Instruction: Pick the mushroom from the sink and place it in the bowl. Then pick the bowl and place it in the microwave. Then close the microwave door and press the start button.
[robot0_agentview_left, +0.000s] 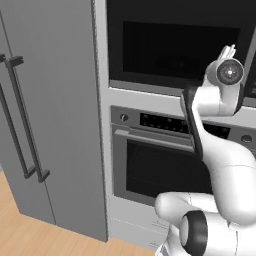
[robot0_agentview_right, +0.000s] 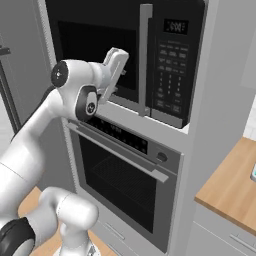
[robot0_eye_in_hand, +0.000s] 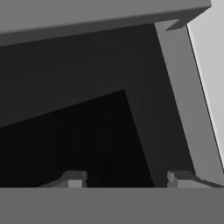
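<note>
pincer (robot0_eye_in_hand: 124, 179): jaws apart, gripping nothing | faces microwave door (robot0_agentview_right: 97, 45), shut | oven (robot0_agentview_right: 125, 185): below

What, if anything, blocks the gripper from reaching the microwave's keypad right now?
Probably nothing. The gripper faces the microwave door window, and the keypad lies just past the upright handle, uncovered.

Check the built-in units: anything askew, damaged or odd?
Nothing stands out. The dark grey built-in microwave sits square above the larger oven with a bar handle; its black windowed door looks shut. The white arm's two-finger gripper hovers at the window.
</note>
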